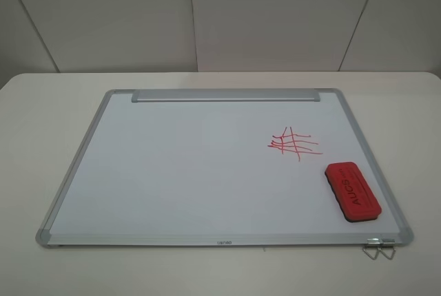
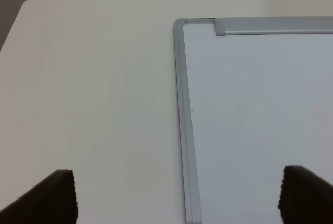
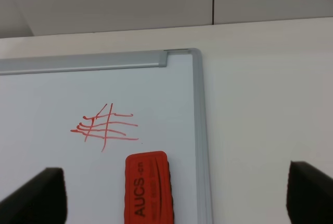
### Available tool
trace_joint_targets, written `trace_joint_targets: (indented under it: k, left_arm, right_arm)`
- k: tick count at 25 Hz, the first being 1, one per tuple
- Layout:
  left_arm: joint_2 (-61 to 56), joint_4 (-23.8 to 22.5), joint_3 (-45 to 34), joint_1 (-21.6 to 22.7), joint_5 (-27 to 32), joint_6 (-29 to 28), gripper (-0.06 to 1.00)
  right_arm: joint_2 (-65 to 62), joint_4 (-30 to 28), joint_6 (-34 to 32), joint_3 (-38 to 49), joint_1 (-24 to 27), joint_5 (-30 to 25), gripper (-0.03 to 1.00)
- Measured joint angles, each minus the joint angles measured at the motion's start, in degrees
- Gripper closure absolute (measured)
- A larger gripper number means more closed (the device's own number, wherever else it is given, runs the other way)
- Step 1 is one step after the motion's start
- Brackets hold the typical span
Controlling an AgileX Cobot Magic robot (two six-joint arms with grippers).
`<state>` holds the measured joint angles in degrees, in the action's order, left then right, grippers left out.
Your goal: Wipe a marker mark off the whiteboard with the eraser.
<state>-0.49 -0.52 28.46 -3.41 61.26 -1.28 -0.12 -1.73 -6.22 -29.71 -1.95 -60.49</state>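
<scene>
The whiteboard (image 1: 172, 172) lies flat on the table, its grey tray strip (image 1: 226, 95) along the far edge. On its near right part rests the red eraser (image 1: 352, 191), lettering up. No flower-like doodle shows anywhere; the only red drawing is a crosshatch grid (image 1: 293, 143) just beyond the eraser. Neither arm appears in the exterior high view. My left gripper (image 2: 179, 198) is open, with the board's far left corner (image 2: 179, 24) well ahead. My right gripper (image 3: 177, 193) is open above the eraser (image 3: 146, 187) and the board's right frame (image 3: 200, 130), with the grid (image 3: 106, 126) ahead.
The white table (image 1: 41, 103) surrounds the board on all sides. A small metal wire clip (image 1: 379, 249) sticks out under the board's near right corner. Pale wall panels stand behind the table.
</scene>
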Motion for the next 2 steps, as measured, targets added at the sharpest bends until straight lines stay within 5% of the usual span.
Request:
trace_joint_targets:
  k: [2]
  left_arm:
    - [0.0,0.0,0.0,0.0,0.0,0.0,0.17]
  right_arm:
    - [0.0,0.0,0.0,0.0,0.0,0.0,0.22]
